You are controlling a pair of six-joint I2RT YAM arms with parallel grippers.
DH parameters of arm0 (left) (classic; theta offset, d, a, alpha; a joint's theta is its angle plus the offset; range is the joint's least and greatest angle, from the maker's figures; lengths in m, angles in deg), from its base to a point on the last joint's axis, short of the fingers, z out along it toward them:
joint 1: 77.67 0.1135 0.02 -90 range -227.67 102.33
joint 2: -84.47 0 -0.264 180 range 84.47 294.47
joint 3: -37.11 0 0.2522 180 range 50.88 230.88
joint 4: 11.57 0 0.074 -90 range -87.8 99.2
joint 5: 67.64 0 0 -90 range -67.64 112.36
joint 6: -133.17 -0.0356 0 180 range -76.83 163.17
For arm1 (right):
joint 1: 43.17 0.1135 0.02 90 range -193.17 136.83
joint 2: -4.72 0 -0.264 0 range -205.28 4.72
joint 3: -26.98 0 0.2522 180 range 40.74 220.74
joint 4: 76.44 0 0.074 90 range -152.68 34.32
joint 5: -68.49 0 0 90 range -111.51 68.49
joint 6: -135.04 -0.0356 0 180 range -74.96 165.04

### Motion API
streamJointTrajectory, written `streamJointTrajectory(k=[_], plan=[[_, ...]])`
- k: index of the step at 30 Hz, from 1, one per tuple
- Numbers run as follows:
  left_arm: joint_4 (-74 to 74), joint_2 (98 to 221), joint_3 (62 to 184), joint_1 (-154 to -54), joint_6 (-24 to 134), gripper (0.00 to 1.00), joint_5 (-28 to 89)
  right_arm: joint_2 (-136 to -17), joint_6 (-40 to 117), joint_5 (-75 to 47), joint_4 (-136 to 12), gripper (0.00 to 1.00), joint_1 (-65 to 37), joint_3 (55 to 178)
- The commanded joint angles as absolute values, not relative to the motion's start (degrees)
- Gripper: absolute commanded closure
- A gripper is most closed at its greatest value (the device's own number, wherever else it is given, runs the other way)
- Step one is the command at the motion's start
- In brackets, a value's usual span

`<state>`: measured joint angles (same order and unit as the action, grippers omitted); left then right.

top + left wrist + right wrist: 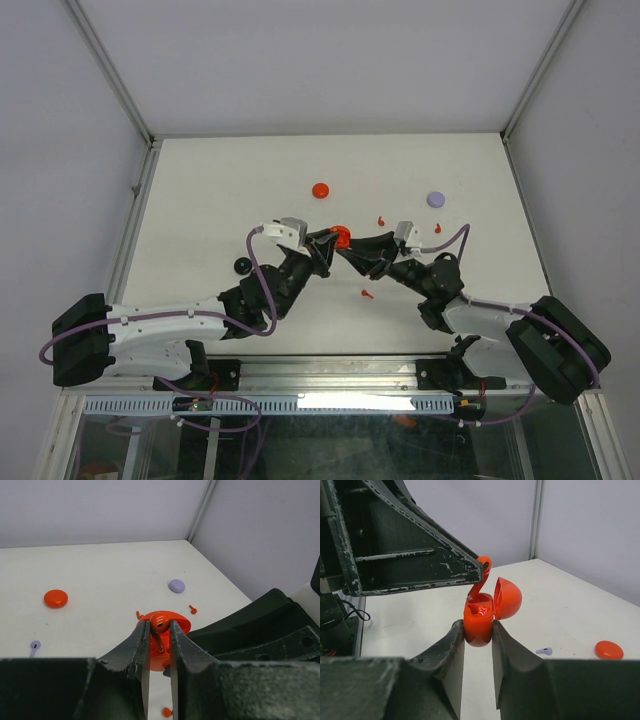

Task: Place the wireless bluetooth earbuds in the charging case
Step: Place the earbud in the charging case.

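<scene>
The red charging case (pixel 479 625) stands with its lid (pixel 508 598) swung open, and my right gripper (pixel 478 630) is shut on its lower body, holding it above the table. My left gripper (pixel 160 628) is shut on the head of a red earbud (pixel 159 622). The earbud's stem (pixel 479 586) points down into the case's left socket. In the top view both grippers (pixel 327 241) (pixel 347 247) meet at the case (pixel 342 236) mid-table. Loose red earbuds (pixel 380 219) (pixel 437 229) (pixel 367 294) lie on the table, and a lavender earbud (pixel 545 651) lies farther off.
A red round disc (pixel 320 189), a lavender disc (pixel 435 199) and a black disc (pixel 242 265) lie on the white table (pixel 200 200). Grey walls close in the table's far and side edges.
</scene>
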<state>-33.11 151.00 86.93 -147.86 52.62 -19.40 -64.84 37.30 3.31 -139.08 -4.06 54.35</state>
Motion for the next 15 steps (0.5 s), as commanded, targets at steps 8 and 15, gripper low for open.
streamJointTrajectory(k=[8, 15], plan=[[-39.90, 150.52, 85.26, -148.38, 50.32, 0.83, -18.19, -62.22, 35.82, 2.94, -142.22, 1.00, -3.88, 56.36], [-39.57, 150.00, 83.98, -148.41, 50.94, 0.82, -15.27, -61.81, 36.07, 2.38, -141.95, 1.00, -3.81, 56.31]])
